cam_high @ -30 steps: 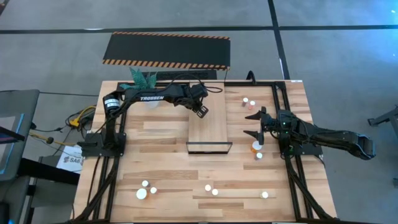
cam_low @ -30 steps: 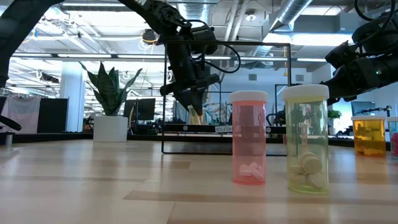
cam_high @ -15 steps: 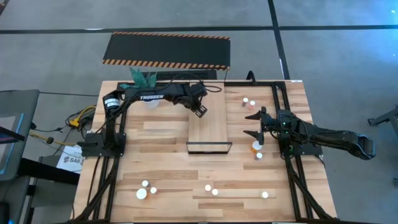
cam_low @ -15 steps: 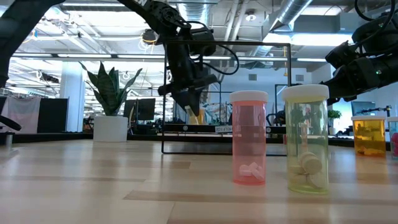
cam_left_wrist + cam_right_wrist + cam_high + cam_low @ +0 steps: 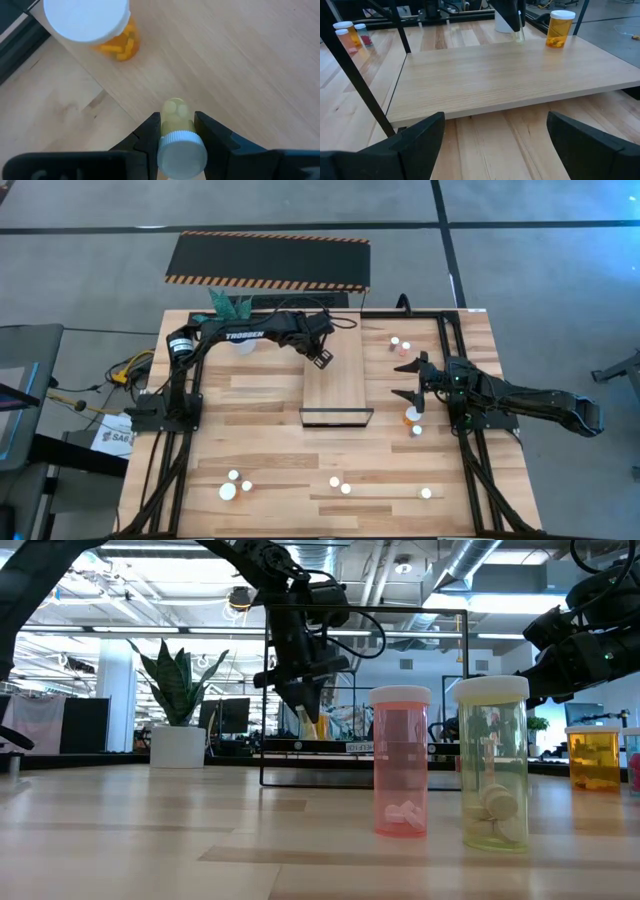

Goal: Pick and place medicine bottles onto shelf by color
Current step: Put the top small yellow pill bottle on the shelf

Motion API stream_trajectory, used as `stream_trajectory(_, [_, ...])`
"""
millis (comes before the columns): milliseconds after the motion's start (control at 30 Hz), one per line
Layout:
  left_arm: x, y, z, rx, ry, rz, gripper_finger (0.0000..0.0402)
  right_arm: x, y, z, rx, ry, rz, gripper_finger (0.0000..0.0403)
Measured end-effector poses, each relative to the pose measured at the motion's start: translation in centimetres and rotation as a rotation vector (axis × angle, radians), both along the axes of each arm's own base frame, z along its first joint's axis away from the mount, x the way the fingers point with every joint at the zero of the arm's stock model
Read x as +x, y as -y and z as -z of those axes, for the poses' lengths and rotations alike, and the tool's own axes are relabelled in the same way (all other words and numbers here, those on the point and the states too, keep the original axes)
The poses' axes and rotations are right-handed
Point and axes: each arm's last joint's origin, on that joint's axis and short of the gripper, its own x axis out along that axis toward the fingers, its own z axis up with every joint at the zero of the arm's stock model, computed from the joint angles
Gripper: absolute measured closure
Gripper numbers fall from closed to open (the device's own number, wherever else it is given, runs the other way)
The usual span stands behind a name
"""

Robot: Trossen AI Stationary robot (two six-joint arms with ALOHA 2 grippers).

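Observation:
My left gripper (image 5: 177, 120) is shut on a small yellowish white-capped medicine bottle (image 5: 175, 111) over the far end of the pale wood shelf (image 5: 336, 385). The bottle's base is close to the board; I cannot tell whether it touches. An orange bottle (image 5: 117, 46) stands upright on the shelf next to it, also seen as the orange bottle (image 5: 557, 27) in the right wrist view. My right gripper (image 5: 412, 380) waits open to the right of the shelf, holding nothing. My left gripper pinches the yellowish bottle between its two fingers, on the body just below the white cap (image 5: 181, 149). The fingers (image 5: 150, 127) come from above, slanting down. The bottle points base-down toward the shelf, slightly tilted, as the held bottle (image 5: 519, 34) shows.
Loose bottles stand near the table's front edge: pink (image 5: 400, 760), yellowish (image 5: 492, 765), orange (image 5: 593, 755), white caps (image 5: 233, 477). More bottles (image 5: 400, 343) stand at the far right and others (image 5: 414, 420) by my right arm. A potted plant (image 5: 232, 308) stands at the far left.

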Motion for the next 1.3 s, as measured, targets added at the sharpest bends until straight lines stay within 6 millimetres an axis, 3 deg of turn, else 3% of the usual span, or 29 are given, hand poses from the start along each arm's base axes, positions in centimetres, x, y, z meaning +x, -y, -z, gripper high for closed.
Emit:
stream_trajectory(700, [0.28, -0.37, 0.43, -0.004, 0.016, -0.005, 0.0312, 0.0, 0.0, 0.01, 0.0, 0.0, 0.0, 0.0029])
stream_trajectory(1300, [0.29, -0.37, 0.42, -0.003, 0.018, -0.008, 0.0278, 0.0, 0.0, 0.01, 0.0, 0.0, 0.0, 0.0029])
